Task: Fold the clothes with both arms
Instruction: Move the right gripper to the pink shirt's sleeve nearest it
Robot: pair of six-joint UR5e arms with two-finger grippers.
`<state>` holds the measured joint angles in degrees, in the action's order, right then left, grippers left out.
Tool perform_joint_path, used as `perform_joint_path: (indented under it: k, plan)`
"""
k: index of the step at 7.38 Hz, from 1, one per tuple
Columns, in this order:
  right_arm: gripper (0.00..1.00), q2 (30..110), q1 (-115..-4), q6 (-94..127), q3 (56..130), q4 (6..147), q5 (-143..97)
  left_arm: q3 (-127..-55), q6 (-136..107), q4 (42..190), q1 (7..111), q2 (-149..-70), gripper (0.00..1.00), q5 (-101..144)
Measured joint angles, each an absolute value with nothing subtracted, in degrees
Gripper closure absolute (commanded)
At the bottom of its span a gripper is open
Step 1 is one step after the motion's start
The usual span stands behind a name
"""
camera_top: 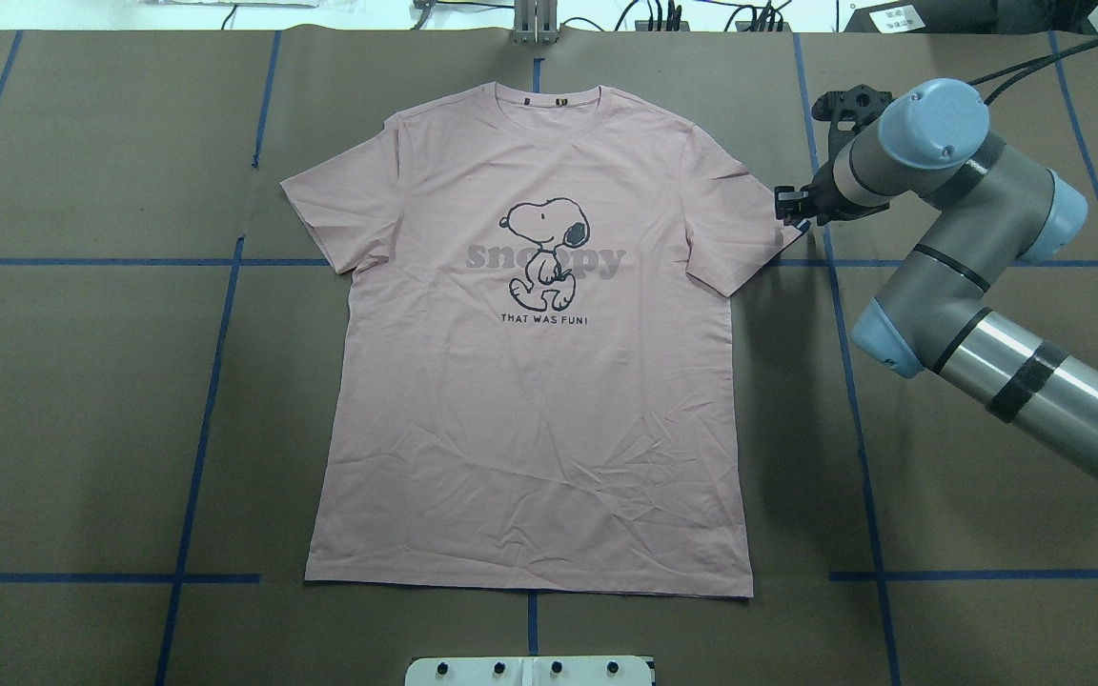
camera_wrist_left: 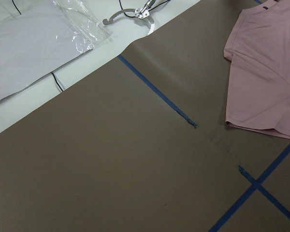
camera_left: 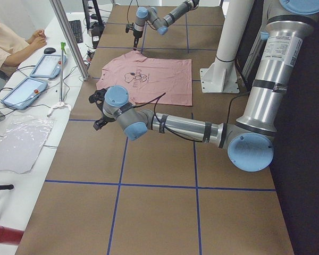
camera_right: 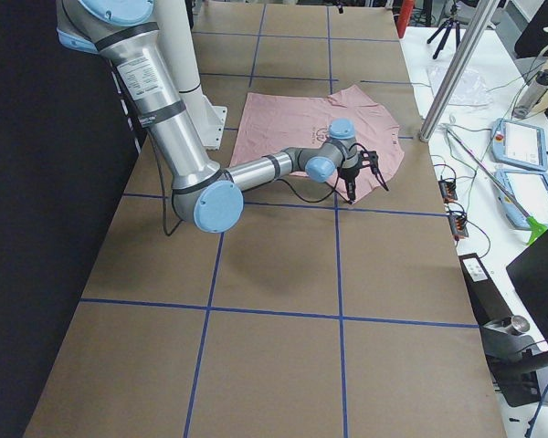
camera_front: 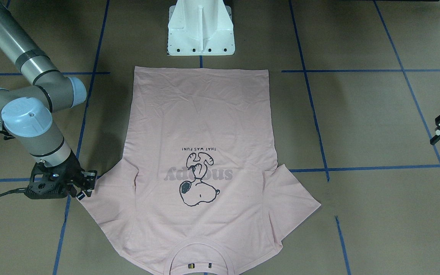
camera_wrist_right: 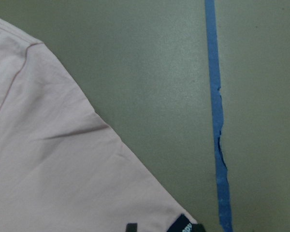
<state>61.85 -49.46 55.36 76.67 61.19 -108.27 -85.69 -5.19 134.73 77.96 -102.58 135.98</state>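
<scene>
Pink T-shirt [camera_top: 530,429], spread flat, dog print [camera_top: 545,252] facing up, lightly creased

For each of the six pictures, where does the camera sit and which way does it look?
Front-facing: across the table, facing the robot; pale pink cotton T-shirt, right gripper at its sleeve, open left gripper.
Overhead: behind the robot, looking down; right arm shows.
Exterior left: table's end; left arm near.
Exterior right: opposite end; right arm near.
Left wrist: down at brown table, one sleeve; part of the body.
Right wrist: down at the other sleeve; black fingertips.
All share the T-shirt.
</scene>
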Motion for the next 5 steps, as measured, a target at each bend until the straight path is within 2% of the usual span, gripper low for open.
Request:
perform_joint_path:
  k: [5]
  plan:
    - [0.52,61.5,-49.2,55.2,74.5,61.2,-107.6,-85.7,-5.2,134.7,78.0,-102.5,0.0,136.0]
